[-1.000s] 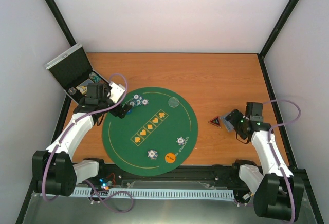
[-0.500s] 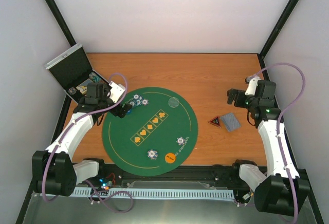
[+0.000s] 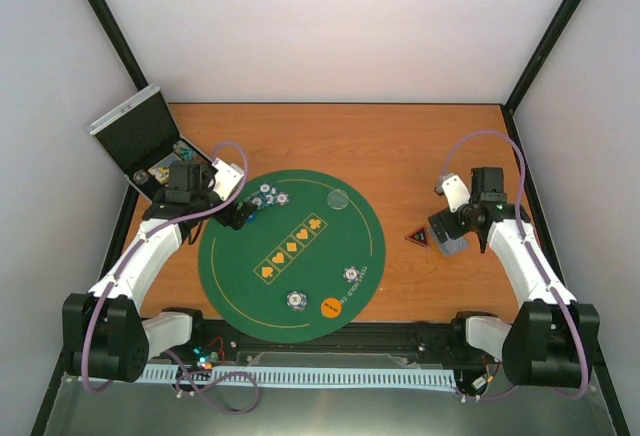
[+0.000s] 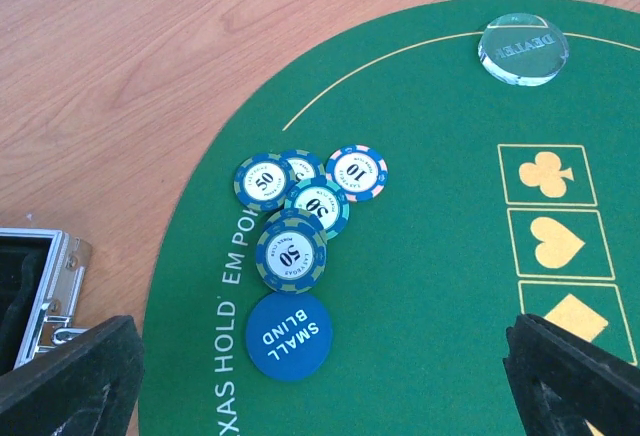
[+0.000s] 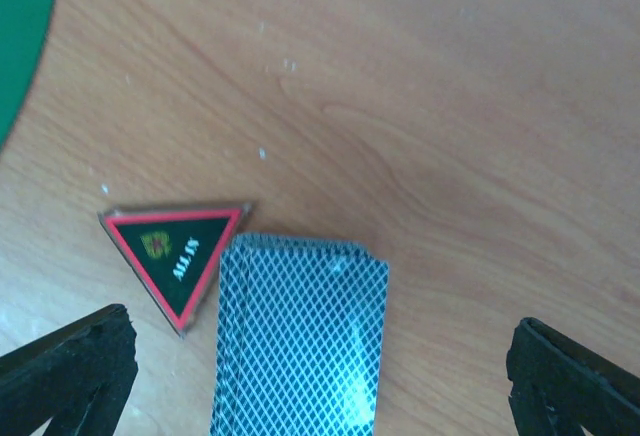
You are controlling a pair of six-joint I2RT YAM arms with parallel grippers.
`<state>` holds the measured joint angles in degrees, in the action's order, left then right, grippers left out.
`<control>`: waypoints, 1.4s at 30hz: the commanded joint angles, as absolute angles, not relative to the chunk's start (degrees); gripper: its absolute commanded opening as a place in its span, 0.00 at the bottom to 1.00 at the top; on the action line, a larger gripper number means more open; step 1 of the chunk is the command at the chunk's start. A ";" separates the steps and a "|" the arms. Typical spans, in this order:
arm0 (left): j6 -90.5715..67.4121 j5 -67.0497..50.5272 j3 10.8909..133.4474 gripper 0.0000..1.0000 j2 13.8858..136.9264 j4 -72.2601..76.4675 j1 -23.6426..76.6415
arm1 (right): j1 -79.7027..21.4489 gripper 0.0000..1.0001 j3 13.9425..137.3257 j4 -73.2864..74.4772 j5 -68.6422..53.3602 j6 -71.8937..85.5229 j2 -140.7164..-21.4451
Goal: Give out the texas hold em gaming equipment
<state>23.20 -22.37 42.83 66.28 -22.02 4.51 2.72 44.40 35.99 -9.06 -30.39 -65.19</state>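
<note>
Playing cards [image 5: 300, 341] sit stacked on the table [image 5: 420, 76], just beside the black triangle marker [image 5: 175, 251], below the right gripper [image 5: 320, 371], jaws spread wide. The left gripper [image 4: 320, 371], equally open, hangs over poker chips [image 4: 295, 216] on the green mat [image 4: 430, 276].

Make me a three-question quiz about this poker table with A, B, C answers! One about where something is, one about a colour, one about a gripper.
1. Where does the deck of cards lie?
A) on the green mat
B) on the wooden table beside the triangle marker
C) in the silver case

2. What colour is the SMALL BLIND disc?
A) blue
B) red
C) yellow

3. How is the right gripper?
A) shut on the deck
B) shut on the marker
C) open, holding nothing

Answers: 1B, the deck rests on bare wood; 2A, the left wrist view shows it blue; 3C, its fingers stand wide apart, touching nothing.
</note>
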 commanded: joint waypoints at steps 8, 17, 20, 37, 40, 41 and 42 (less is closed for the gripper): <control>22.92 -24.26 44.47 1.00 64.17 -22.24 4.13 | 0.74 1.00 43.11 42.63 0.41 -36.33 -72.71; 22.98 -24.56 44.31 1.00 63.99 -22.15 4.13 | 0.35 1.00 42.30 40.93 3.48 -37.22 -76.48; 22.96 -24.75 44.24 1.00 64.07 -22.23 4.13 | 0.35 1.00 43.21 40.69 3.24 -37.20 -79.58; 23.00 -24.78 44.41 1.00 64.69 -22.41 4.13 | 1.65 1.00 43.37 37.15 -1.55 -37.78 -86.11; 23.00 -24.69 44.41 1.00 64.68 -22.49 4.13 | 2.25 1.00 43.48 36.57 -3.80 -37.54 -86.01; 23.02 -24.64 44.41 1.00 64.70 -22.50 4.13 | 2.50 1.00 43.52 36.51 -4.80 -37.53 -85.96; 23.03 -24.64 44.41 1.00 64.69 -22.43 4.13 | 2.62 1.00 43.46 36.62 -5.26 -37.45 -86.16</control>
<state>23.22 -23.66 42.83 64.97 -22.04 4.51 1.96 43.09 38.15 -1.98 -37.15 -85.03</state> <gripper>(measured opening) 0.997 0.999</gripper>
